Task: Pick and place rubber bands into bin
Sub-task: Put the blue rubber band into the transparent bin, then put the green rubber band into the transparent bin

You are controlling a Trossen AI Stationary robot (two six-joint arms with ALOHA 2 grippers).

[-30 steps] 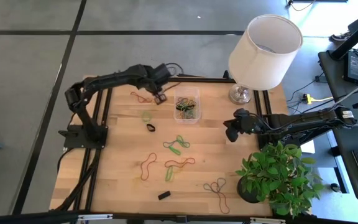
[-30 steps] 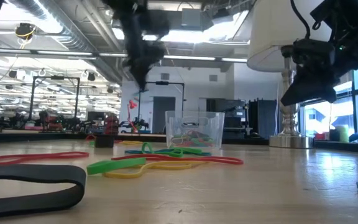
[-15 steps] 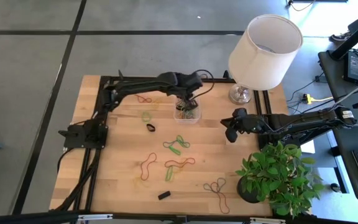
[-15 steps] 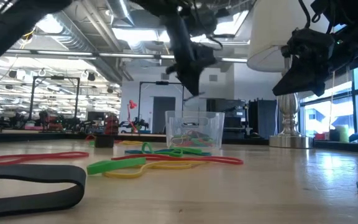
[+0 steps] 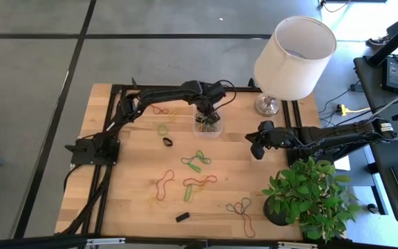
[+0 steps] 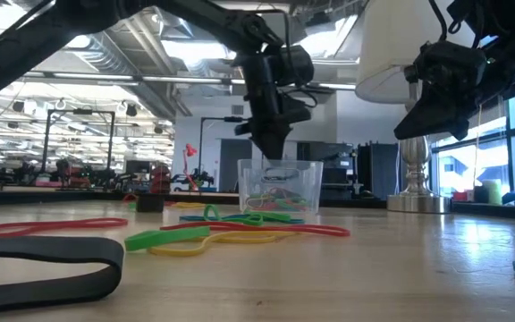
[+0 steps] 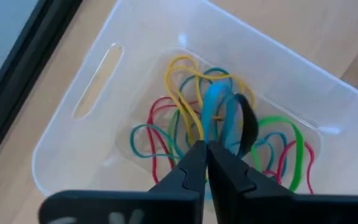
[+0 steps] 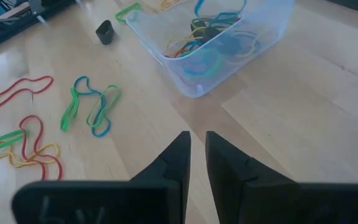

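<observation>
Left gripper (image 7: 206, 151) hangs straight above the bin (image 7: 79, 146), fingers pinched together on a blue band (image 7: 215, 109) dangling into the pile of rubber bands (image 7: 185, 134) directly beneath. Right gripper (image 8: 197, 144), fingers nearly closed and empty, waits beside the bin.

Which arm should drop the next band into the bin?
Left. The left gripper hangs right over the bin, fingers pinched on a blue rubber band above the pile inside. The right gripper waits beside the bin over bare table, holding nothing.
</observation>
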